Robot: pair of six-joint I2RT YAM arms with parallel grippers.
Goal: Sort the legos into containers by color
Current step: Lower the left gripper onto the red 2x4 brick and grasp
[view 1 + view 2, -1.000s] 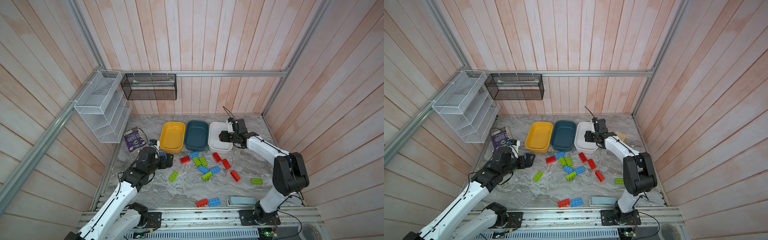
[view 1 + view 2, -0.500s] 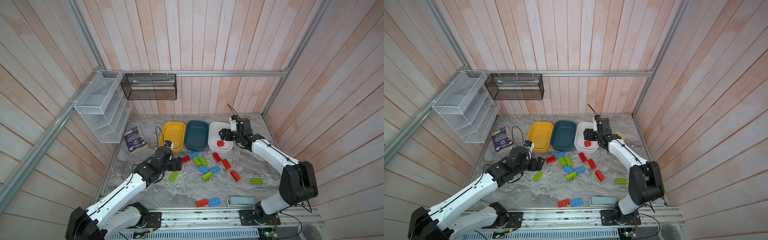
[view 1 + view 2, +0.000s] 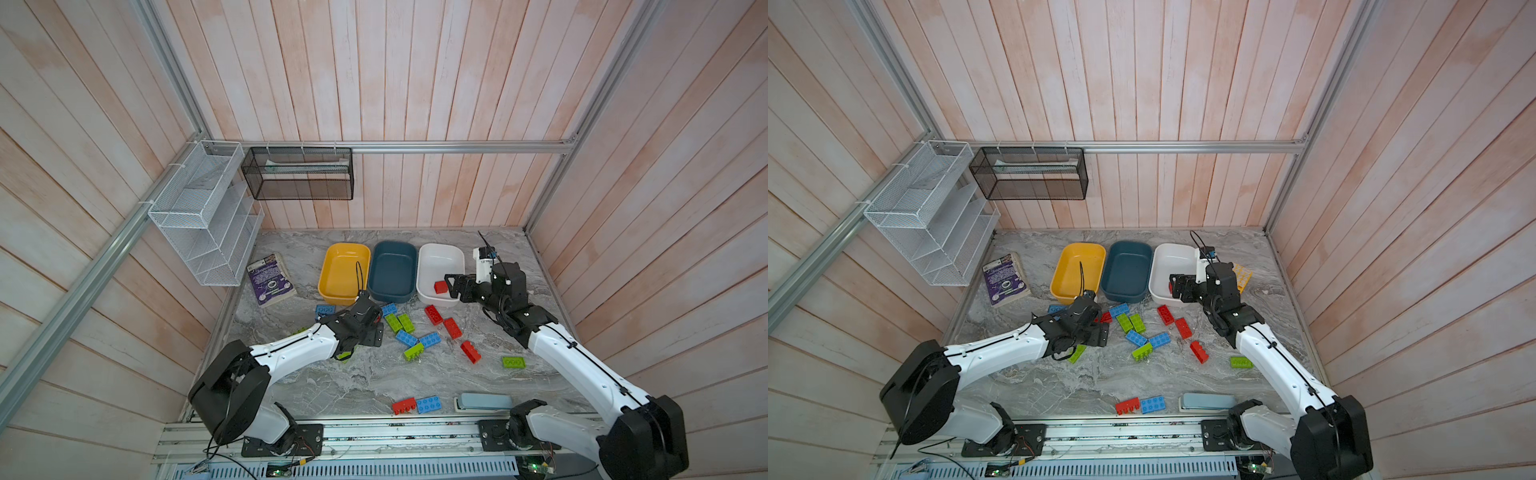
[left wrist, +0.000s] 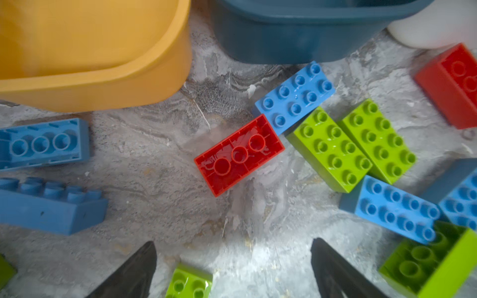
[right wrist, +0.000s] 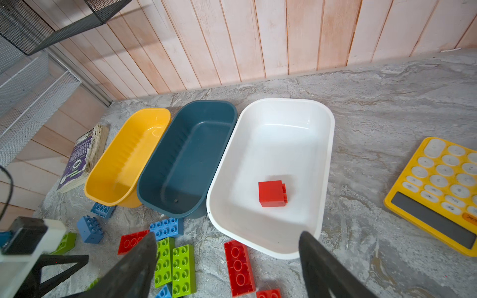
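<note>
Having dropped red lego (image 5: 272, 193), right gripper (image 5: 228, 236)

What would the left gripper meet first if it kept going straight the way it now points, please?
Probably the upside-down red lego, centred ahead of the open left gripper; a green lego lies nearer between its fingertips, so depth is uncertain.

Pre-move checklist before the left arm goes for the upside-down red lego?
1. Left gripper open and empty: ok.
2. Upside-down red lego lying flat ahead of it: ok.
3. Room around that lego: not ok, a blue lego touches its corner.
4. Right gripper open and empty: ok.
5. Red lego inside the white tub: ok.
6. Right gripper's height over the tub rim: cannot tell.
</note>
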